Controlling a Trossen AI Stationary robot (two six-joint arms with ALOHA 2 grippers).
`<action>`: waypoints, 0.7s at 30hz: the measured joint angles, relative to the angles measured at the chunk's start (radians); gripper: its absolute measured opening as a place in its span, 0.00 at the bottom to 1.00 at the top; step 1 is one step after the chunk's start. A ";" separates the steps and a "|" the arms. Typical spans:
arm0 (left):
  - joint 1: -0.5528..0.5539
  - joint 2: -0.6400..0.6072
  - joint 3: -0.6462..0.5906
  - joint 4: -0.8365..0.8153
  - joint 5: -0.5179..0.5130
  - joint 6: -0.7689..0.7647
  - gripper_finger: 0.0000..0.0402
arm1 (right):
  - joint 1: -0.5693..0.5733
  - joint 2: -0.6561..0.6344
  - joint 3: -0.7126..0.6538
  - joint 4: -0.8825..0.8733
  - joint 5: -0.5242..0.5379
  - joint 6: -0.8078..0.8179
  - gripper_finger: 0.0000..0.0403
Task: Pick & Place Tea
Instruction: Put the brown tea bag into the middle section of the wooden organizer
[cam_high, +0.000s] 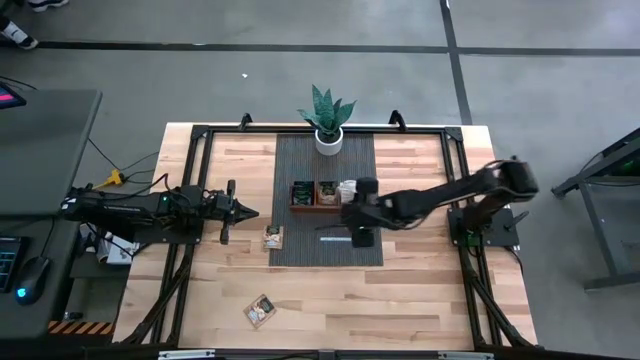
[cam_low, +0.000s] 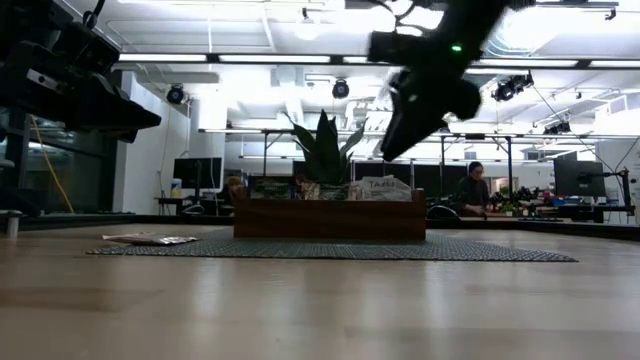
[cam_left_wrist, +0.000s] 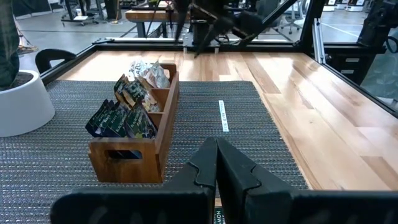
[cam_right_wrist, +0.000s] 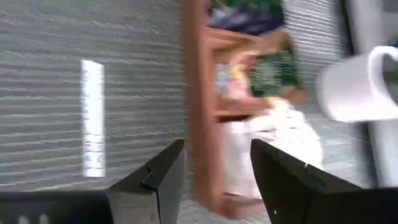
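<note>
Near the frame's center, the right hand (cam_high: 352, 213) hangs wide and empty beside the wooden tray (cam_high: 318, 207); left hand (cam_high: 243, 212) pinched closed.

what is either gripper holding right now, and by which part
Nothing is held. The right gripper stands open and empty above the brown wooden tray, by its pale packets. The left gripper is shut on nothing, off to the mat's side.

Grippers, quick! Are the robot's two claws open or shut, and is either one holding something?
Left gripper: shut, holding nothing, near the mat's left edge.
Right gripper: open, holding nothing, over the wooden tray.
</note>
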 joint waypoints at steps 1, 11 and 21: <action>0.000 0.000 0.000 0.000 0.000 0.000 0.00 | 0.000 -0.034 -0.054 0.065 -0.044 0.000 0.44; 0.000 0.000 0.000 0.000 0.000 0.000 0.00 | -0.050 -0.339 -0.531 0.655 -0.210 -0.004 0.40; 0.000 0.000 0.000 0.000 0.000 0.000 0.00 | -0.082 -0.658 -0.835 0.885 -0.219 -0.008 0.40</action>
